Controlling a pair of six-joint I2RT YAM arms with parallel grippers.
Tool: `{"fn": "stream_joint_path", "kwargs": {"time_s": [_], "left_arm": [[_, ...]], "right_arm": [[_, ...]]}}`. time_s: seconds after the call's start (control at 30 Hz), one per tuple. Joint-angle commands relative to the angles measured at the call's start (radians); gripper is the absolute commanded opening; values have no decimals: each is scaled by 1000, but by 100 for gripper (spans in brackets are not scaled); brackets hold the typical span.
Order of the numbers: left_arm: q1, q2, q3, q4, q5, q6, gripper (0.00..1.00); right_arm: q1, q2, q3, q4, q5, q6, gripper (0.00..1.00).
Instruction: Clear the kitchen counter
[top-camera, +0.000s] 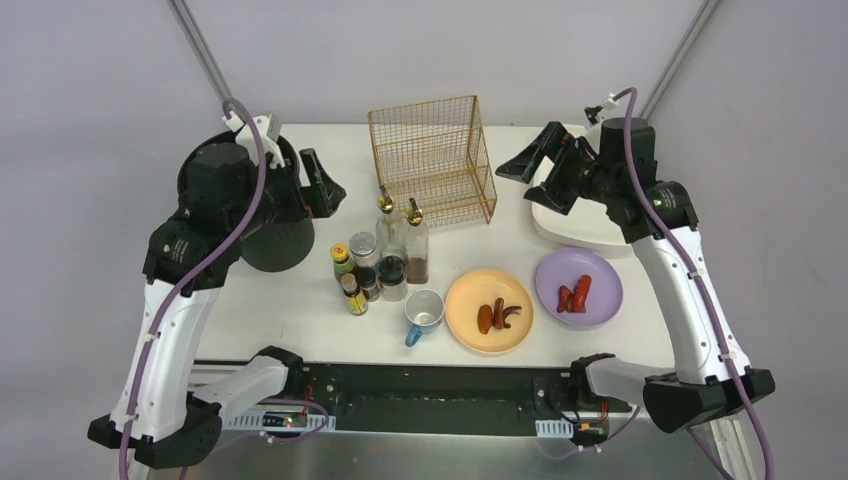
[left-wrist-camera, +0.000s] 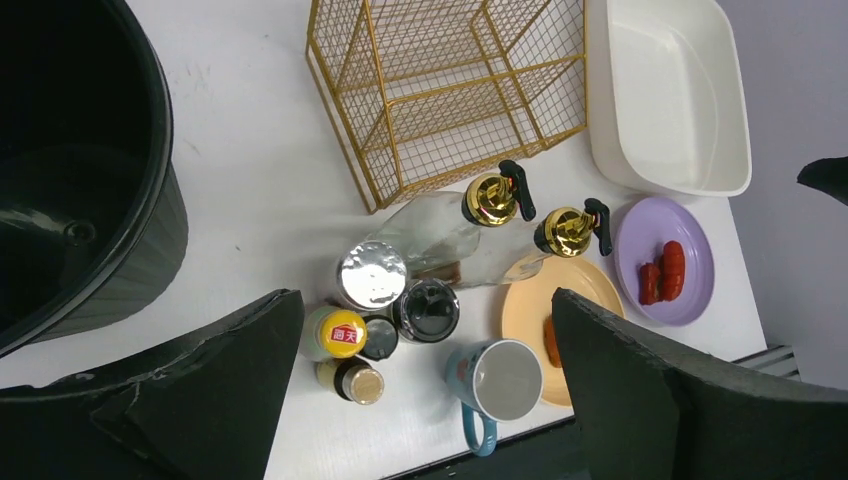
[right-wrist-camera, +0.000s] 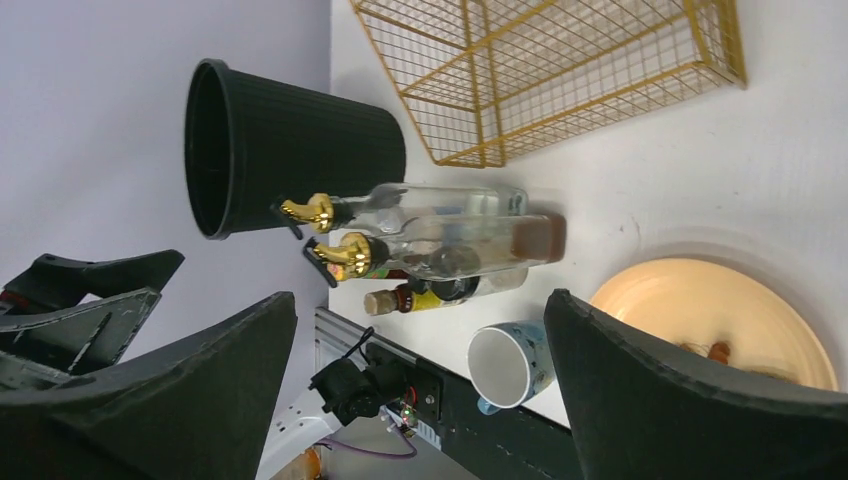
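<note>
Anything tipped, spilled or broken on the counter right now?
Nothing stands out. The bottles and jars stand upright in one cluster, and the mug and rack are upright too. The orange plate holds brown food pieces, the purple plate red food pieces. No spill shows on the counter.

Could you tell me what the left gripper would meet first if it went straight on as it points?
Probably the black-lidded jar, centred between the fingers of the open left gripper, with the silver-lidded jar just beside it; depth is unclear, so either could come first.
</note>
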Motion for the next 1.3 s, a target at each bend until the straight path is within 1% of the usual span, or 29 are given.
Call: {"fn": "stream_joint_path", "kwargs": {"time_s": [0.0,0.1,0.27,0.33,0.57,0.67,0.73,0.83,0.97,1.17,1.27], "left_arm": [[7,-42,9,-2,-50,31,100],[7,-64,-12,-2,-79,53,100],[6,-95,-37,-2,-88,74,100],[7,-109,-46,-2,-86,75,100],[7,-121,-78,-5,-79,104,100],[6,-111,-79,-4,-64,109,100],[6,-104,-79,-5,-68,108,100],[7,-100,-84,-5,-86,112,100],[6,-97,-87,-5,-99,119,100],[6,-106,-82,-5,-104,132,100],[5,-123,-93,-10,-95,125,100]], "right_arm": [[12,-22,94,23,-78,-16,99],[11,-25,77,62,-151,-14,99],[16,-47,-7,226,-283,4,99],[37,-66,-45,275,-278,-8,99],[186,-121,-160,362,-180,-175,99],[241,-159,-249,443,-142,-237,96],[276,-166,-282,466,-105,-279,95],[338,-162,-322,507,-55,-358,90],[425,-145,-386,613,59,-492,87],[498,-108,-467,772,192,-628,87],[512,-64,-479,826,223,-651,87]]}}
